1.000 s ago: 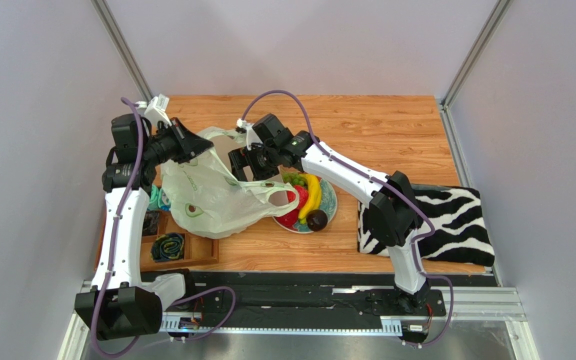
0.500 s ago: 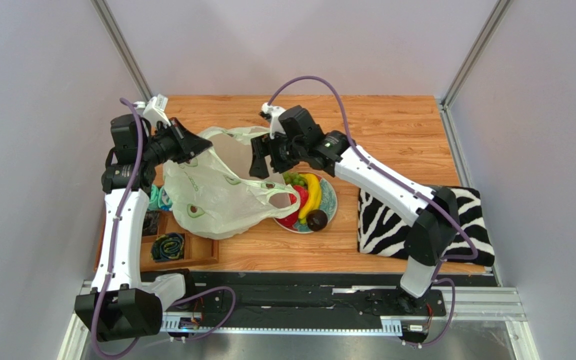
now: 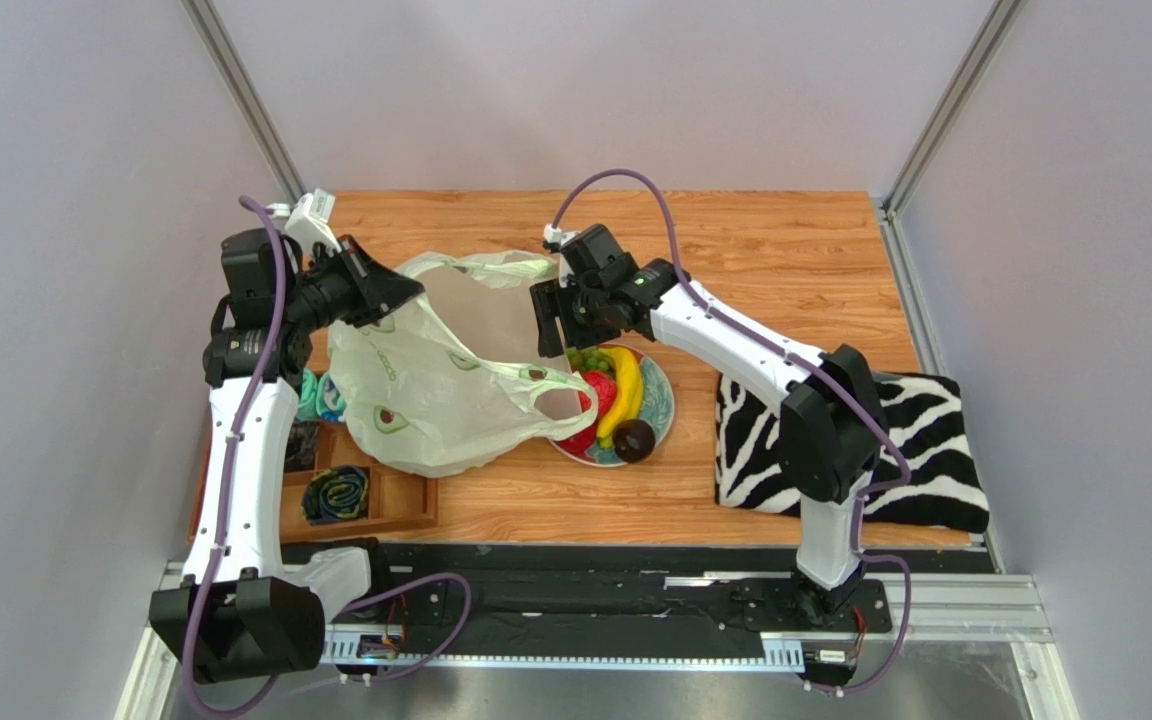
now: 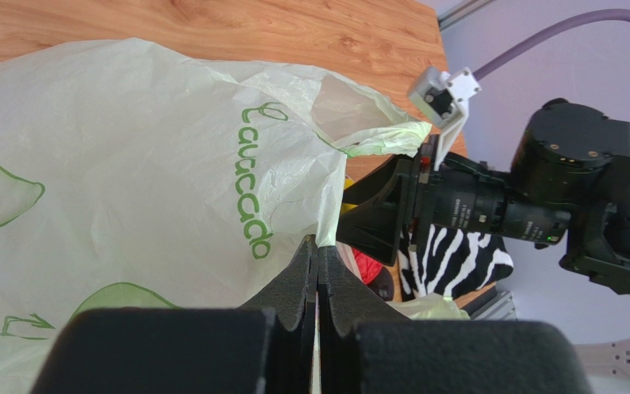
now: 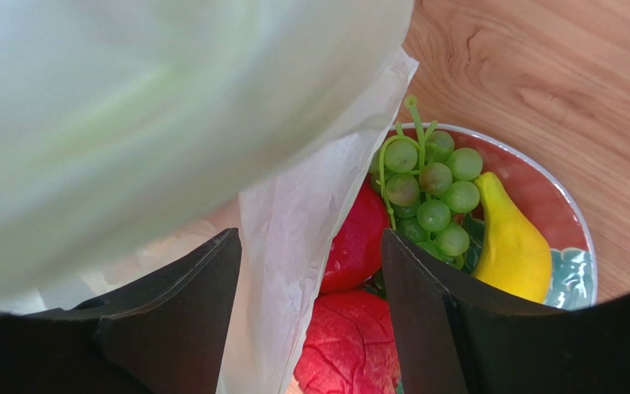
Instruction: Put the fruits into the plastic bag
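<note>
The plastic bag point(image 3: 432, 383) lies left of centre, its mouth facing the plate point(image 3: 662, 393). My left gripper point(image 3: 387, 290) is shut on the bag's upper edge and holds it up; the wrist view shows its fingertips point(image 4: 318, 246) pinching the film point(image 4: 129, 156). My right gripper point(image 3: 549, 323) is open over the bag's mouth rim, at the plate's left side. A fold of bag film point(image 5: 285, 238) hangs between its spread fingers point(image 5: 310, 246). The plate carries green grapes point(image 5: 429, 189), a yellow banana point(image 5: 511, 246), red fruits point(image 5: 359, 238) and a dark oval fruit point(image 3: 633, 440).
A zebra-striped cloth point(image 3: 898, 435) lies at the right. A wooden tray point(image 3: 387, 503) with teal bundles point(image 3: 334, 491) sits at the front left, under the bag's edge. Bare wooden table lies behind the plate. Grey walls enclose the table.
My right gripper has moved right, from over the bag's middle to the bag's rim beside the plate, and its elbow has swung. The left arm keeps its hold unmoved.
</note>
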Action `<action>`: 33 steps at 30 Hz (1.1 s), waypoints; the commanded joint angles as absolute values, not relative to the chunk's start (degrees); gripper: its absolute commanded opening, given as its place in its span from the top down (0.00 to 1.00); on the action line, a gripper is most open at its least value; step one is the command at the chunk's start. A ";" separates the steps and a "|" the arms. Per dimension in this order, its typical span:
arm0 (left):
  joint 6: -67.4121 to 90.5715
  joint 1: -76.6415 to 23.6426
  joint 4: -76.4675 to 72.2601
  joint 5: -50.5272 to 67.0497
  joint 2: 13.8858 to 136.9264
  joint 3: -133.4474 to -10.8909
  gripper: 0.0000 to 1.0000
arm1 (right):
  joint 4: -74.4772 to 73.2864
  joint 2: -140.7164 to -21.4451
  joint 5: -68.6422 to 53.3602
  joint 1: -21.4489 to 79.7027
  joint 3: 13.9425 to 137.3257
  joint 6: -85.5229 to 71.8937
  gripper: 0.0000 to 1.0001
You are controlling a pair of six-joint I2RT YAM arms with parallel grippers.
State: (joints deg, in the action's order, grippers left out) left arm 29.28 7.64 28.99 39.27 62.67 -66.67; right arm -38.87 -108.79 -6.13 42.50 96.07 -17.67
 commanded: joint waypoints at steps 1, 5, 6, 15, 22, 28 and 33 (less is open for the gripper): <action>28.92 8.17 28.83 39.20 61.43 -66.97 1.00 | -38.67 -110.91 -7.99 42.45 99.93 -16.17 0.34; 28.83 8.17 29.09 39.02 61.52 -67.24 1.00 | -39.55 -113.55 -9.22 42.45 101.42 -16.08 0.39; 28.65 8.17 29.09 38.94 61.44 -67.41 1.00 | -39.55 -113.82 -9.58 42.45 101.69 -15.91 0.43; 27.86 9.31 29.35 37.00 64.77 -73.72 1.00 | -39.38 -111.19 -14.41 42.54 111.26 -19.51 1.00; 26.81 10.55 28.66 35.07 70.04 -81.64 1.00 | -33.58 -106.09 -8.27 42.45 115.31 -21.45 1.00; 28.48 11.07 24.61 37.88 75.57 -83.41 1.00 | -30.15 -106.43 -3.69 42.19 115.58 -20.92 1.00; 27.95 11.07 22.51 38.50 77.78 -79.99 1.00 | -28.65 -107.58 -2.37 41.66 115.67 -21.18 1.00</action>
State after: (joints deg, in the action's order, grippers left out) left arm 28.40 10.63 26.41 37.17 76.73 -81.71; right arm -32.40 -107.50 -5.19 42.22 114.08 -20.62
